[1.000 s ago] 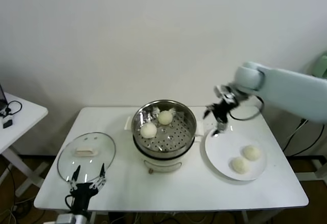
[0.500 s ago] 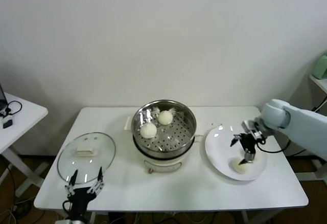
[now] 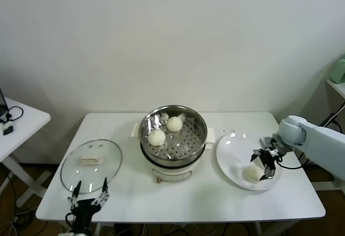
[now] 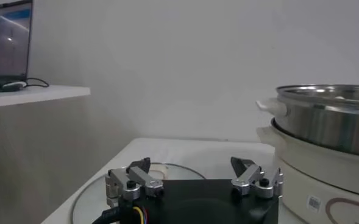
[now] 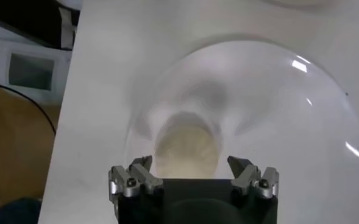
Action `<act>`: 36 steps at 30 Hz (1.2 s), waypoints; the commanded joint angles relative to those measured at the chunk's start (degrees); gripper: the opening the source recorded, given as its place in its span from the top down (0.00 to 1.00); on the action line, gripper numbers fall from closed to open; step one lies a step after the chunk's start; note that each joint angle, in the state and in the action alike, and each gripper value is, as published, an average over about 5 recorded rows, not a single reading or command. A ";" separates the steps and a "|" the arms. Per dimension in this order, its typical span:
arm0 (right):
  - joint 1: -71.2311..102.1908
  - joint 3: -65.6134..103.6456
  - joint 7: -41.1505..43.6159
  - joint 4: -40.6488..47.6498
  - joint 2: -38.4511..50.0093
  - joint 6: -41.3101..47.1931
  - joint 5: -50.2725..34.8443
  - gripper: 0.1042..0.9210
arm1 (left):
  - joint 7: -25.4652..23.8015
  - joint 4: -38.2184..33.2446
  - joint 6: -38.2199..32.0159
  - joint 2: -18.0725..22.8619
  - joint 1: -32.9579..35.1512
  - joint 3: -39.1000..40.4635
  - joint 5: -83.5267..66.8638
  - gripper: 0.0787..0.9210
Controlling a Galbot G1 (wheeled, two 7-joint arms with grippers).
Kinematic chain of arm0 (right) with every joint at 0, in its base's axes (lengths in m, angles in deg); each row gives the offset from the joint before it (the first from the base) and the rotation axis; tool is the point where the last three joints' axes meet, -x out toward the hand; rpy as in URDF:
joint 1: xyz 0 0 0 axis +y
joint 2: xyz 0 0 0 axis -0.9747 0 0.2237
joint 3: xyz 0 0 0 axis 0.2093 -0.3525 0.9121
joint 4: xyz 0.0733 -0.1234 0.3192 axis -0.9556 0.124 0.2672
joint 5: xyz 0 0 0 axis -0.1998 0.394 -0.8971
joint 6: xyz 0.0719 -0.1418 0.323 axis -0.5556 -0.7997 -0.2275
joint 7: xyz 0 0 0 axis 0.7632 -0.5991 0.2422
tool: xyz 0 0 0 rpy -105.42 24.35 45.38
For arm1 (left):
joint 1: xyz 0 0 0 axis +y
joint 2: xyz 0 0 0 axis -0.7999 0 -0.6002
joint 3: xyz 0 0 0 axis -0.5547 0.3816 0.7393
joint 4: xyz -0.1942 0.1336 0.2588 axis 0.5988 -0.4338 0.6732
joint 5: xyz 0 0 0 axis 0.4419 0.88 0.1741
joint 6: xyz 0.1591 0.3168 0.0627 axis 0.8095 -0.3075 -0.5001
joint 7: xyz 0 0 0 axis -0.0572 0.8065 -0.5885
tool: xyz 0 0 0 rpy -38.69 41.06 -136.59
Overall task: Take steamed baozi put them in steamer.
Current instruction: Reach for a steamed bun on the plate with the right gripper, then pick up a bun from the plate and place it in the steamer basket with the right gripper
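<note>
Right end effector (image 3: 263,166) sits low over the white plate (image 3: 232,158) at the right of the head frame, fingers spread wide, nothing held. I read it as lining up on a bun. Two buns show on the plate in the head view, pale, one just left of the fingers; the other lies partly hidden behind the fingers. In the right wrist view a bun (image 5: 186,149) lies between the spread fingers (image 5: 132,179), roughly centred.

To do this well I would keep the bun centred, lower until the finger tips pass its widest part, then close gently. Soft dough, I judge; a hard squeeze would dent it, and a smooth skin may slip on a shallow hold. Lift straight up before swinging left.

Steamer (image 3: 173,137) at centre frame, well apart from the plate, already holds two buns (image 3: 157,137) on the perforated tray, toward its upper left; the lower right of the tray is free. Its raised rim is the thing to clear on the carry.

Glass lid (image 3: 90,165) lies flat at lower left of the counter (image 3: 178,198), out of the path. Left end effector (image 3: 89,197) parked at the bottom left edge, fingers apart, holding nothing.
</note>
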 commanded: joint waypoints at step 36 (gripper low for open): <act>-26.25 -8.30 4.71 -5.74 -5.31 -12.91 5.51 0.30 | -0.08 0.31 2.42 -1.29 -3.58 1.01 1.46 0.12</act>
